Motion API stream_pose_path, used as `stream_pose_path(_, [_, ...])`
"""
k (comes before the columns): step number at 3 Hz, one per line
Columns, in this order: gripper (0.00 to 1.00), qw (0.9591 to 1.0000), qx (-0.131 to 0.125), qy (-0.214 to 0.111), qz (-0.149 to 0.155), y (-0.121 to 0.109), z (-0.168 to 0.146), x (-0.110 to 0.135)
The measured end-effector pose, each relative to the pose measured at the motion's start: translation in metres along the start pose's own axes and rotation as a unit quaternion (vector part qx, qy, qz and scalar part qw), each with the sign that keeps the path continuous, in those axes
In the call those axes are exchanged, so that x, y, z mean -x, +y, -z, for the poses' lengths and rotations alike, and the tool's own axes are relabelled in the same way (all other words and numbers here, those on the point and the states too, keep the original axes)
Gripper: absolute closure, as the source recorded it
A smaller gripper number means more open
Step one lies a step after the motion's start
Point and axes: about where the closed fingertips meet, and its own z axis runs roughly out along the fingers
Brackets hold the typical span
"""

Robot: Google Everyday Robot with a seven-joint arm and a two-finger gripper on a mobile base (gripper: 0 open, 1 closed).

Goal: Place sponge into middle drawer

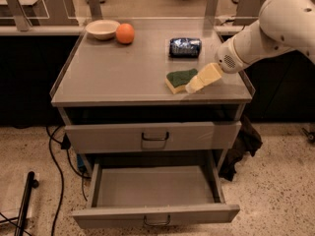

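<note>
Standing in front of the grey cabinet [123,68], I see the sponge [179,76] lying flat on its top, near the front edge and towards the right, green side up with the pale foam showing along its near side. The gripper [193,86] comes down at a slant from the right, and its pale tip overlaps the sponge's right end. From here I cannot tell whether it is open or closed, nor whether it has any hold on the sponge or merely touches it. The white arm [275,28] behind it runs out of sight at the right edge.

Below, the middle drawer [152,186] is pulled well out with its grey floor showing. Its front panel sits just above the bottom of the view, and the handle there is fully visible. The upper drawer [152,136] is shut, and a dark gap above it hides whatever lies under the top.

Farther back on the top stand a pale bowl [102,28] with an orange [125,33] just beside it, and a dark blue packet [185,47] behind the sponge. Cables [54,151] trail on the floor at the left. A dark shape [241,146] slumps by the right leg, too dim to name.
</note>
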Motion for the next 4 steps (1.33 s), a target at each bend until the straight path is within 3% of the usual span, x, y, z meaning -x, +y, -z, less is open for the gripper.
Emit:
stream_pose_path(1, [0.00,0.9999,0.010,-0.008,-0.006,0.006,-0.017,0.007])
stream_pose_path(2, [0.00,0.9996,0.023,-0.015,0.010,0.022,-0.046,0.027])
stream_pose_path(4, [0.00,1.0000,0.009,0.001,-0.002,0.020,-0.064,0.023])
